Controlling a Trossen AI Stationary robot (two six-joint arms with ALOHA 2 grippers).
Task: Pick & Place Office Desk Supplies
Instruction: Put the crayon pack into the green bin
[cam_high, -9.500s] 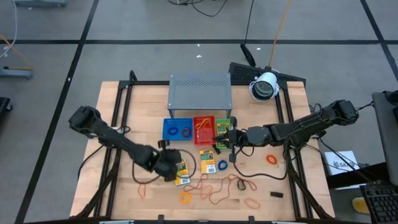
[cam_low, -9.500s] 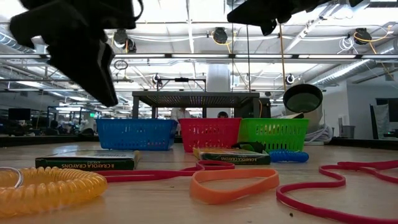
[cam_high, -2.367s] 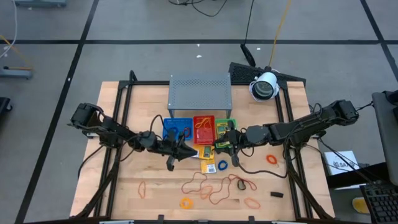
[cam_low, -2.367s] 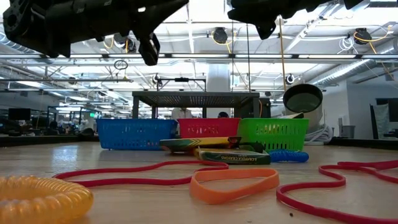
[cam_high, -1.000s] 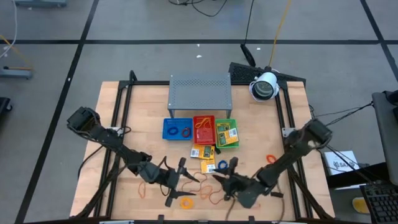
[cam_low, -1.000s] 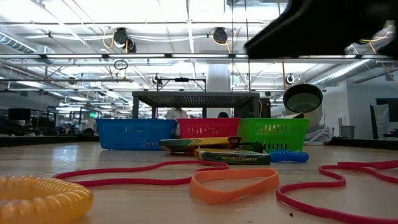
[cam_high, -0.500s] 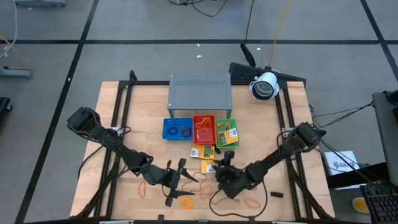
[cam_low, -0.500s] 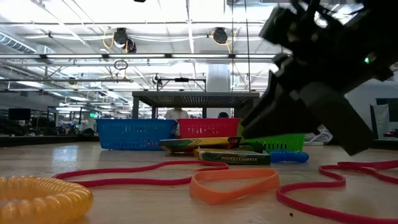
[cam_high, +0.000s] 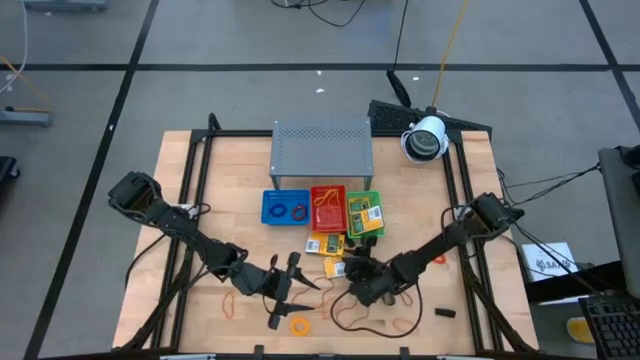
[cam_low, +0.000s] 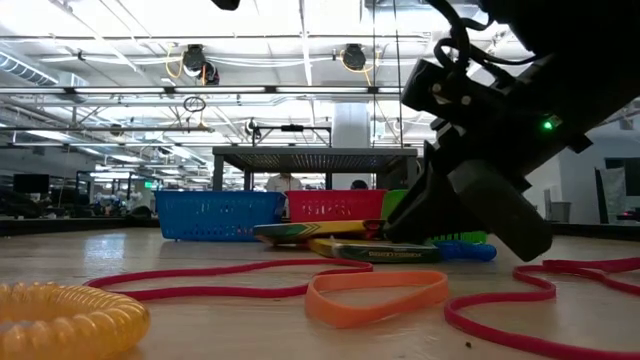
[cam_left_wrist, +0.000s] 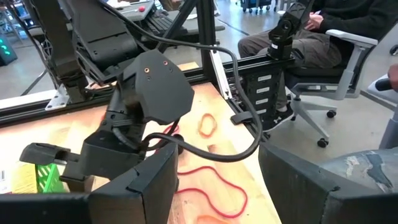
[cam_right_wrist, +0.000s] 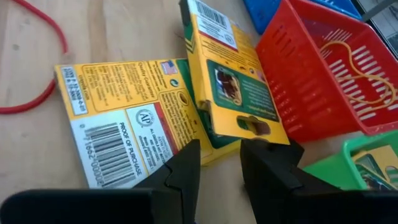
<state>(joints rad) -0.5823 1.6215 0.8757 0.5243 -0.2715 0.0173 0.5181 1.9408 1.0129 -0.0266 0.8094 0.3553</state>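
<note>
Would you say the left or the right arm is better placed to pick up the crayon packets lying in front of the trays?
Right. The right gripper sits right at the crayon packets, fingers open toward them; the left gripper hovers open farther off, over the rubber bands.

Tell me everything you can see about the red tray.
The red tray is a small rectangular plastic basket with slotted walls, open at the top. It stands upright on the wooden table, in the middle of a row, close against the blue tray and the green tray, just in front of the grey metal shelf. Orange rubber bands lie inside it. A yellow-and-green crayon box lies just in front of it. No gripper touches it.
</note>
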